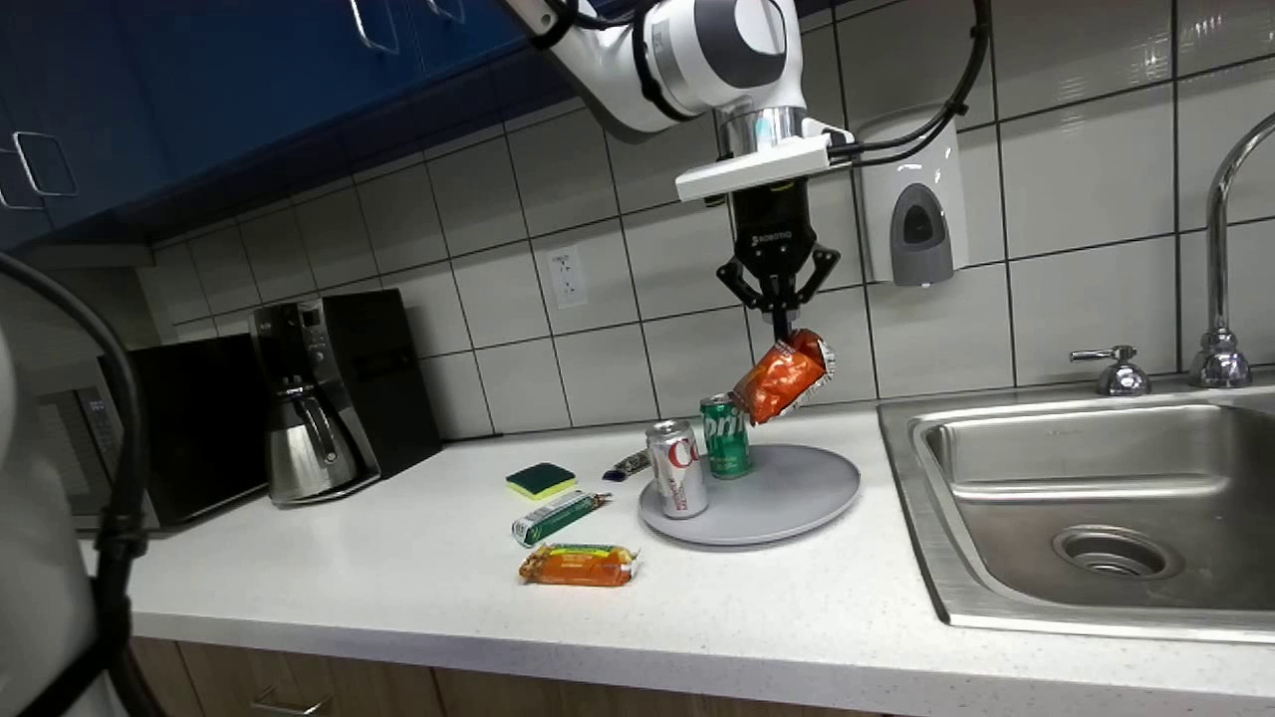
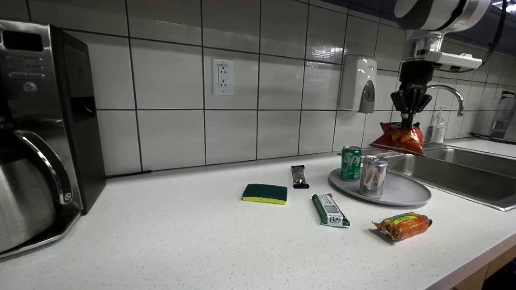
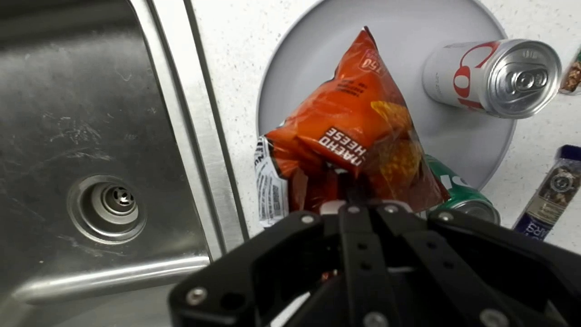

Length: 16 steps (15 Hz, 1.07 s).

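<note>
Close below me, my end effector [image 1: 782,332] pinches an orange chip bag [image 1: 780,383]; its slick film could slip loose. Farther down, a green can [image 1: 727,438] stands near the bag's edge, so descending might topple it across the gray plate [image 1: 797,490] beneath both.

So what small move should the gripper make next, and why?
I'd probably nudge the gripper away from the green can before lowering: it holds the orange chip bag above the gray plate, and in the wrist view the bag partly covers that can.
</note>
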Each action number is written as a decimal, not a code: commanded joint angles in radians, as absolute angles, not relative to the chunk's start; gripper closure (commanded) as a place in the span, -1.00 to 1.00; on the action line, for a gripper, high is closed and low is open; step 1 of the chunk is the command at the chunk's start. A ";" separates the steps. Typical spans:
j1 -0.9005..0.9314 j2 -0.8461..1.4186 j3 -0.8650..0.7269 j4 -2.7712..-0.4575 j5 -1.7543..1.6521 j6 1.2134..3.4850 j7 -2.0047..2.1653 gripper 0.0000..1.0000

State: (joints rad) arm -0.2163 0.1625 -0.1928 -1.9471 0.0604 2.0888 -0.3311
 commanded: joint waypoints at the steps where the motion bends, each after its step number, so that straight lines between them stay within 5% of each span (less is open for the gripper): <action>1: -0.227 0.087 -0.188 -2.022 0.065 2.060 -0.354 1.00; 16: -0.229 -0.063 -0.234 -2.229 0.023 2.062 -0.332 1.00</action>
State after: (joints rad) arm -0.2166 -0.0032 -0.2243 -2.1802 0.0474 2.0754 -0.3312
